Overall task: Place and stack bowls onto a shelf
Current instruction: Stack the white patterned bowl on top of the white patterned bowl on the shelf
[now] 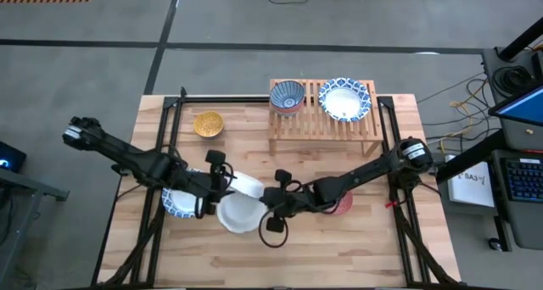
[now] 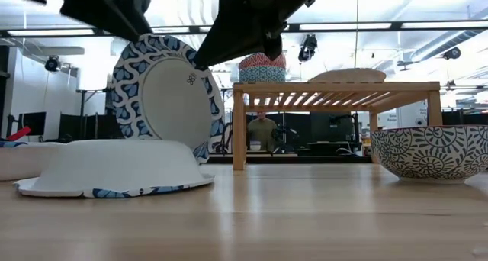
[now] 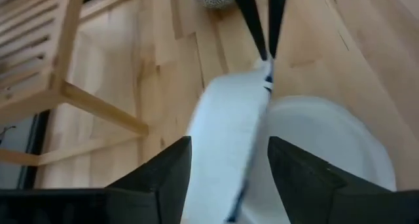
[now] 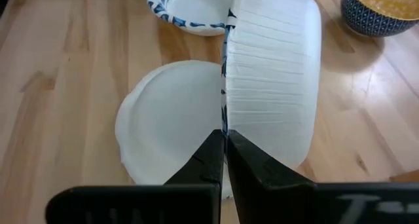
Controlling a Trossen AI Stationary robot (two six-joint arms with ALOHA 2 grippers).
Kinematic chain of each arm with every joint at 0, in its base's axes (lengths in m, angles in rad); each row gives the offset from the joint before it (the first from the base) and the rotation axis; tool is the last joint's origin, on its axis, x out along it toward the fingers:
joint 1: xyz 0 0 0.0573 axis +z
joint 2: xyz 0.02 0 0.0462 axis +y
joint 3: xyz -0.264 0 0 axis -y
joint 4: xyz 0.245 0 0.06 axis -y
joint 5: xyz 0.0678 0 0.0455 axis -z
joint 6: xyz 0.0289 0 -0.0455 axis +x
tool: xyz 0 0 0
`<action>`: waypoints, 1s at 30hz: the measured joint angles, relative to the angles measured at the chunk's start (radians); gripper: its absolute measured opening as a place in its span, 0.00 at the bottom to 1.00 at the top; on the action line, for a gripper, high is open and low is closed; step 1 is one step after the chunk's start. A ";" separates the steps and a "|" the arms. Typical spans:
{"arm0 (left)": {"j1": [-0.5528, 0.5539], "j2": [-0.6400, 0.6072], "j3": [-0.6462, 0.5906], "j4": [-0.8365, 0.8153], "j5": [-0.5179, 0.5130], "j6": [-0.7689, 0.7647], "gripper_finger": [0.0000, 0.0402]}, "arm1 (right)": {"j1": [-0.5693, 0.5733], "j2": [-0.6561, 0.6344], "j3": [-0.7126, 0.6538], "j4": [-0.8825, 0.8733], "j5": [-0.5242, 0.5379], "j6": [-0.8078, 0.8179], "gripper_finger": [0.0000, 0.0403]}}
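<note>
A large blue-and-white bowl (image 1: 248, 186) (image 2: 164, 93) stands on edge at mid-table, with its patterned inside (image 4: 275, 73) turned toward the near edge. My right gripper (image 4: 226, 142) is shut on its rim. My left gripper (image 3: 229, 178) is open, one finger on each side of the opposite rim; I cannot tell whether it touches. Beside it another large bowl (image 1: 237, 215) (image 2: 114, 165) lies upside down on its rim. The wooden slatted shelf (image 1: 322, 125) carries a small dark blue patterned bowl (image 1: 287, 97) and a large bowl (image 1: 344, 99). My right gripper pinches the standing bowl's rim (image 4: 226, 122) between its two fingers, one on the patterned inside and one on the white outside. The fingers come roughly level from the table's right. The bowl is on edge; the upside-down bowl hides its lowest part.
An upright blue-and-white bowl (image 1: 176, 203) sits under the left arm. A yellow bowl (image 1: 208, 124) stands left of the shelf, and a red bowl (image 1: 343, 205) under the right arm. Free wood lies along the near edge. A person (image 2: 263, 131) shows beyond the shelf.
</note>
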 joint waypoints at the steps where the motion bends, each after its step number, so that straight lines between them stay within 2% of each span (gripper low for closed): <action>1: 0.000 0.000 -0.019 0.015 0.000 0.000 0.46 | 0.000 0.000 0.000 0.000 0.000 0.000 0.02; 3: 0.000 0.000 -0.049 0.055 -0.006 0.000 0.43 | -0.001 0.000 0.000 0.001 0.000 0.007 0.02; 5: 0.000 0.001 -0.070 0.109 -0.061 0.003 0.36 | -0.002 0.000 0.000 0.002 0.000 0.007 0.02; 7: -0.003 0.001 -0.079 0.126 -0.126 0.008 0.25 | -0.002 0.000 0.000 0.002 0.001 0.001 0.02; 9: -0.001 0.003 -0.079 0.127 -0.175 0.008 0.09 | -0.002 0.000 0.000 0.003 0.012 -0.003 0.04; 10: 0.000 0.002 -0.078 0.128 -0.188 0.005 0.05 | -0.002 0.000 0.001 0.001 0.017 -0.005 0.05; 15: 0.007 0.001 -0.065 0.172 -0.283 -0.034 0.01 | -0.003 -0.023 0.028 -0.078 0.089 0.005 0.18; 19: 0.015 -0.002 -0.042 0.178 -0.319 -0.093 0.00 | -0.002 -0.089 0.039 -0.174 0.165 0.059 0.31; 23: 0.026 0.001 -0.035 0.212 -0.319 -0.124 0.00 | -0.003 -0.137 0.039 -0.207 0.181 0.097 0.43; 25: 0.025 0.001 -0.032 0.224 -0.318 -0.122 0.00 | -0.002 -0.144 0.039 -0.207 0.222 0.107 0.47; 30: 0.025 0.001 -0.031 0.290 -0.242 -0.084 0.00 | -0.013 -0.145 0.039 -0.209 0.281 0.098 0.50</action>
